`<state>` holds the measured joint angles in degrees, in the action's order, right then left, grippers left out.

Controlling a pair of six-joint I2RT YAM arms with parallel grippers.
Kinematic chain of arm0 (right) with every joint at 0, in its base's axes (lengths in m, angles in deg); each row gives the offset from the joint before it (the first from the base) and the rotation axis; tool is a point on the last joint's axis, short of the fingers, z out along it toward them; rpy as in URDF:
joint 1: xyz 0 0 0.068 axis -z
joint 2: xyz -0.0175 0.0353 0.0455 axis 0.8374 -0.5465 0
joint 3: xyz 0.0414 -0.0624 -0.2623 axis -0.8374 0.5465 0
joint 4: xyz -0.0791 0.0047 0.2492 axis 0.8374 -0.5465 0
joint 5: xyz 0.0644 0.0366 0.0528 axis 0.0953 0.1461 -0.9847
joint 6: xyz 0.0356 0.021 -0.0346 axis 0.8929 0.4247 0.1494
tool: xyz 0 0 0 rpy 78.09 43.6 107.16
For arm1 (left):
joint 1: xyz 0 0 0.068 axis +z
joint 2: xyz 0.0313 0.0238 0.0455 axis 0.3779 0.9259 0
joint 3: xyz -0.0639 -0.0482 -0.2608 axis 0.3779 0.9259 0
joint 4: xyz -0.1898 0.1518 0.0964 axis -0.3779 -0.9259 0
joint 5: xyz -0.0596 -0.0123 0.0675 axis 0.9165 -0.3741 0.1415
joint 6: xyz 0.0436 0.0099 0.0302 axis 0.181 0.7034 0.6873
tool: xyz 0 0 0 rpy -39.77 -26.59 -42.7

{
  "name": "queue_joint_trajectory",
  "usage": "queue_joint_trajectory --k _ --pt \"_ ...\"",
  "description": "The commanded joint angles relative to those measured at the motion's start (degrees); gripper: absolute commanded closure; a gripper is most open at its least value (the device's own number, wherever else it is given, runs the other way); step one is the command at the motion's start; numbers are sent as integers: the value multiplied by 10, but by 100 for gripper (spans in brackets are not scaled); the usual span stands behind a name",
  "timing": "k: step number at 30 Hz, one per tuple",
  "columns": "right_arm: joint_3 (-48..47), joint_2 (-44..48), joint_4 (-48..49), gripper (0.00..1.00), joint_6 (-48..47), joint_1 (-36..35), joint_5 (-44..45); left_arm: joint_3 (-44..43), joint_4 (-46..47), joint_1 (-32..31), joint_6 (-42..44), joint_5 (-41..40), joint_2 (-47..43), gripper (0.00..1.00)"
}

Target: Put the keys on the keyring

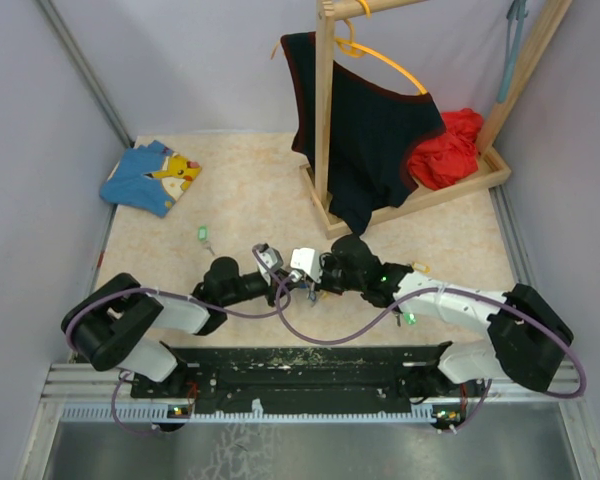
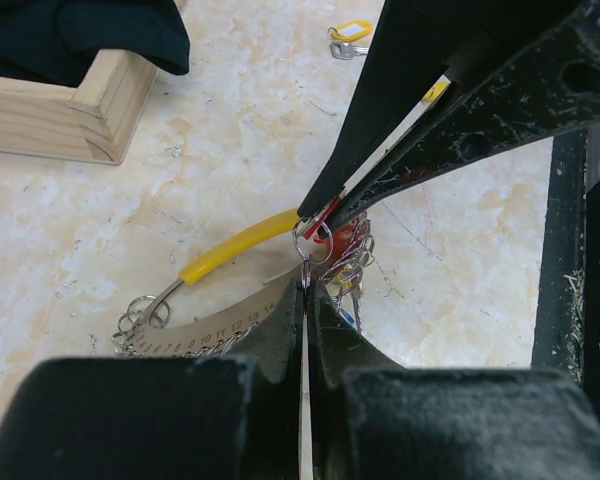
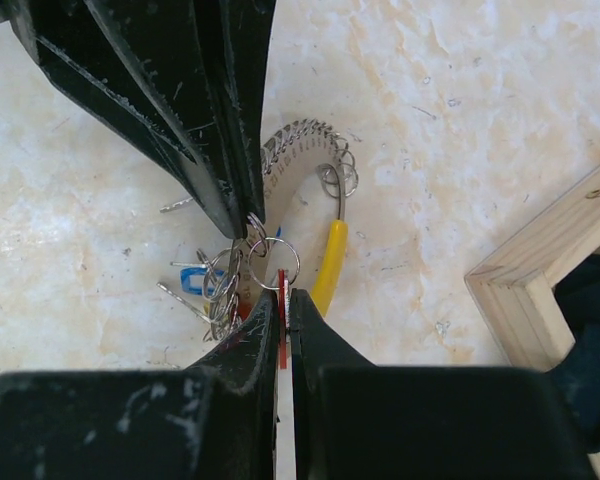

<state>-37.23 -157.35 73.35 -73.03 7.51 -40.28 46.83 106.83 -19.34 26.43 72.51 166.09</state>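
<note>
The keyring is held above the table between both grippers: a yellow loop (image 2: 235, 245) (image 3: 328, 265) with a chain (image 2: 140, 320), a bunch of silver rings (image 3: 220, 285) and a blue tag (image 3: 192, 280). My left gripper (image 2: 307, 285) (image 1: 283, 290) is shut on one thin ring of that bunch. Facing it tip to tip, my right gripper (image 3: 283, 297) (image 1: 315, 280) is shut on a red-tagged key (image 3: 282, 285), whose silver split ring (image 3: 273, 262) touches the bunch. A green-tagged key (image 1: 203, 235) lies to the left, and a yellow-tagged key (image 2: 350, 33) to the right.
A wooden rack base (image 1: 325, 215) (image 3: 540, 290) stands just behind the grippers, with a dark garment (image 1: 370, 140) on an orange hanger (image 1: 395, 62) and a red cloth (image 1: 450, 150). A blue and yellow cloth (image 1: 150, 177) lies at the far left.
</note>
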Motion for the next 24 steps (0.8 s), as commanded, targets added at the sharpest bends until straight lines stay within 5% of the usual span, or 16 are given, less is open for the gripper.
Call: queue_joint_trajectory --k 1,24 --pt "-5 -10 14 100 -11 11 -7 12 13 -1 5 0 -12 99" --pt "-102 -114 -129 100 -8 11 -48 23 48 -1 11 9 -27 99"
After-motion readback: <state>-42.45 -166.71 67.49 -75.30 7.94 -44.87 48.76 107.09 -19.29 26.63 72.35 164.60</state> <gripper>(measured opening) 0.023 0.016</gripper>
